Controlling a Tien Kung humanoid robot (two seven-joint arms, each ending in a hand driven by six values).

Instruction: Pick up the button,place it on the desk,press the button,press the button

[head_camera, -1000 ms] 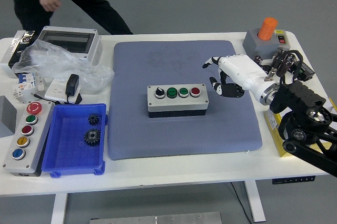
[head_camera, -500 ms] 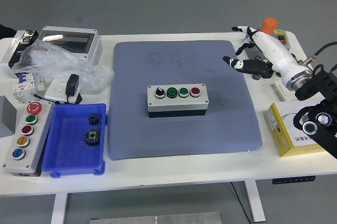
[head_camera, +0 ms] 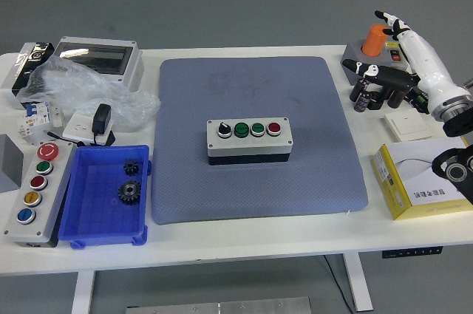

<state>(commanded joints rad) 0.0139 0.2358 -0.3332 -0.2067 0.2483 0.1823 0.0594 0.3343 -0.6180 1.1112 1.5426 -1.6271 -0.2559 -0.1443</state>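
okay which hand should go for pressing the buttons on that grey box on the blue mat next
Right, probably. The right hand is the only one in view, hanging open above the table's far right corner, off the blue mat. The button box sits mid-mat to its left with nothing between. The left arm is out of view.

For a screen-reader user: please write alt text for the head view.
A grey four-button control box sits centred on a blue-grey mat on a white table. The robot's white right hand, fingers spread, hovers at the far right near an orange-capped grey switch box.
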